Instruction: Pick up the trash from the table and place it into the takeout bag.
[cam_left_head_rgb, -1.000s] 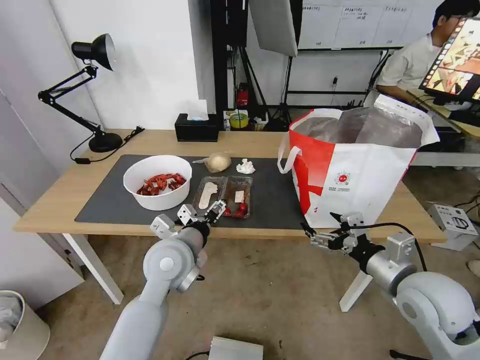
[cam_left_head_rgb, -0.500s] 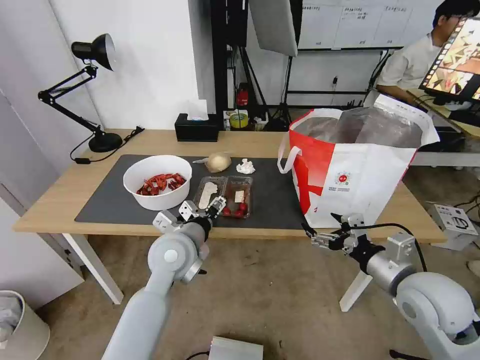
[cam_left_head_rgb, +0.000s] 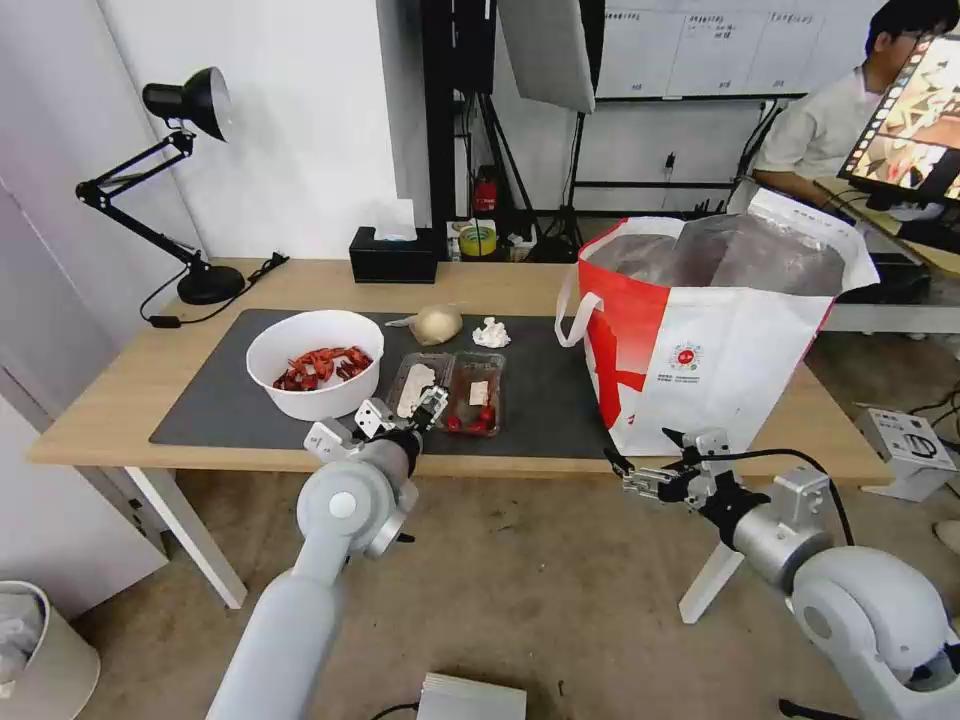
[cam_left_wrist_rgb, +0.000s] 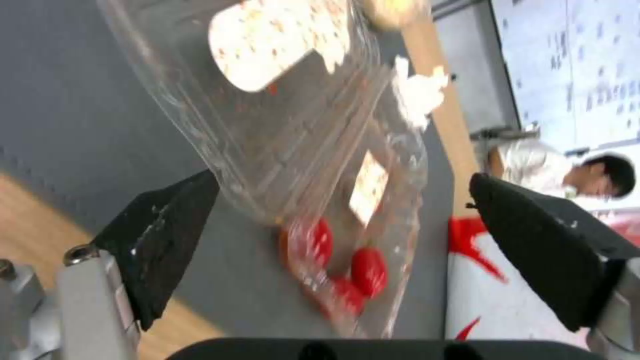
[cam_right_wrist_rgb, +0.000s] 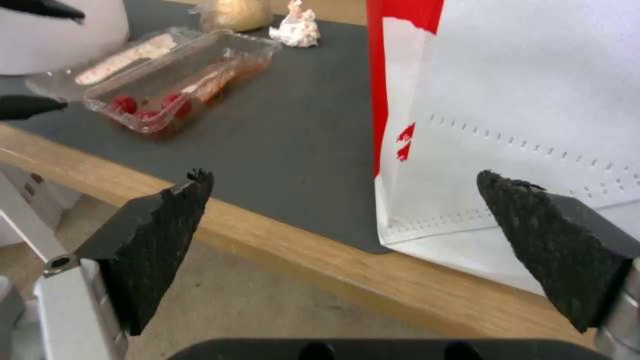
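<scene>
On the dark mat (cam_left_head_rgb: 215, 400) of the table (cam_left_head_rgb: 110, 405) stand a white bowl of red shells (cam_left_head_rgb: 315, 375), a clear two-part tray (cam_left_head_rgb: 455, 385), a film-wrapped beige lump (cam_left_head_rgb: 437, 323) and a small tissue wad (cam_left_head_rgb: 490, 332). The white and red takeout bag (cam_left_head_rgb: 715, 340) stands open at the table's right. My left gripper (cam_left_head_rgb: 403, 410) is open at the tray's near edge; in the left wrist view the tray (cam_left_wrist_rgb: 300, 125) lies between the black fingers (cam_left_wrist_rgb: 167, 240). Just in front of the table's front edge, near the bag (cam_right_wrist_rgb: 520, 100), my right gripper (cam_left_head_rgb: 640, 447) hangs open and holds nothing.
A black desk lamp (cam_left_head_rgb: 190, 180) stands at the back left, with a black tissue box (cam_left_head_rgb: 393, 255) and a tape roll (cam_left_head_rgb: 478, 240) along the back edge. A white bin (cam_left_head_rgb: 30, 650) sits on the floor at the left. A person sits at another desk behind the bag.
My left gripper has crept forward over the table edge, closer to the clear tray. The right arm has hardly moved.
</scene>
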